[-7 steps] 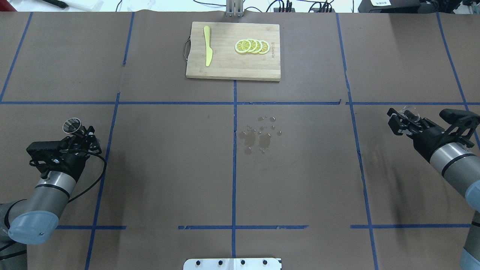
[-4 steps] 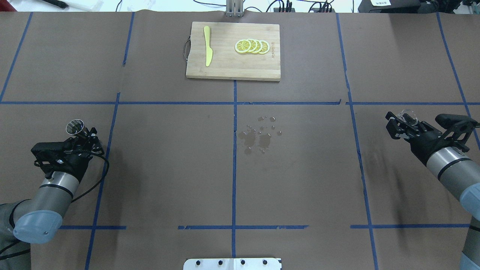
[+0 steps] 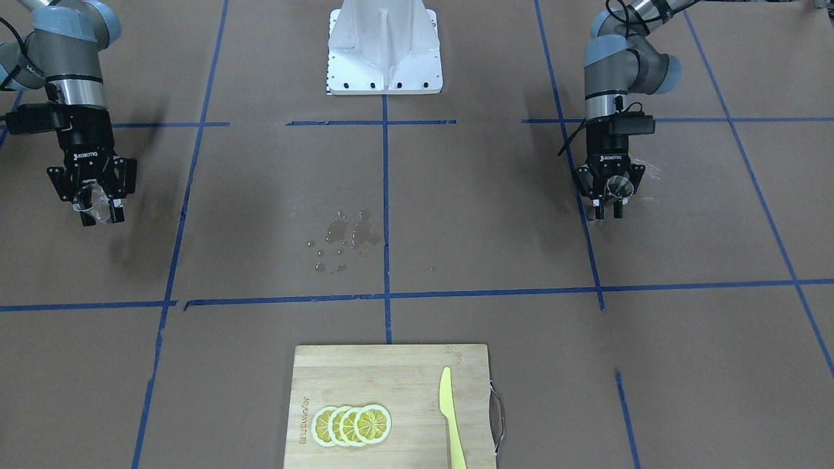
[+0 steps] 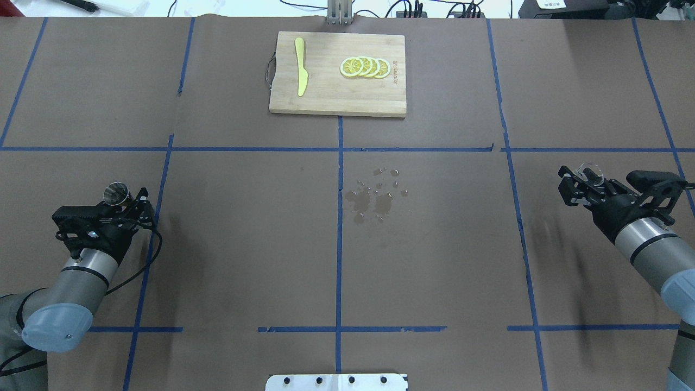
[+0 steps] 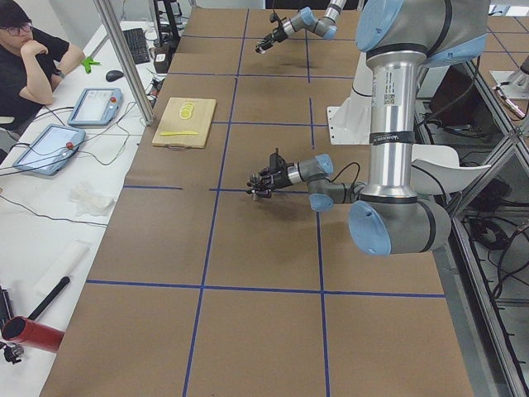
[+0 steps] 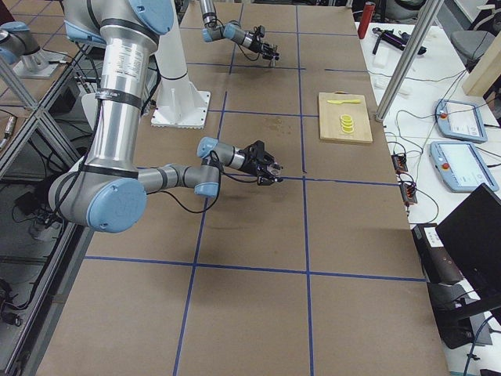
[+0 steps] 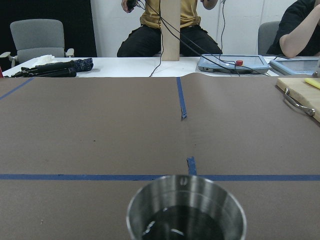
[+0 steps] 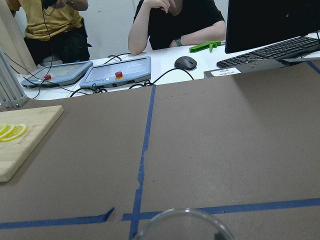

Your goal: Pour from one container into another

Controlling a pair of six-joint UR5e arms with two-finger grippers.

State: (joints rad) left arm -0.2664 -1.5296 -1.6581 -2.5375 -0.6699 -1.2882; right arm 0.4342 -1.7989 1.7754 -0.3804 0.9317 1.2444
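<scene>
Holding jigger [image 4: 117, 192] left, glass [image 4: 590, 173] right.

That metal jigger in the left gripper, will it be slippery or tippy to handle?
Likely rigid but slippery: the jigger looks like smooth steel in the left gripper. Its flared cup probably makes it tip easily if set down. What looks like liquid inside may slosh.

Steel jigger [image 7: 186, 209] at bottom edge — mouth up, dark liquid inside.
</scene>
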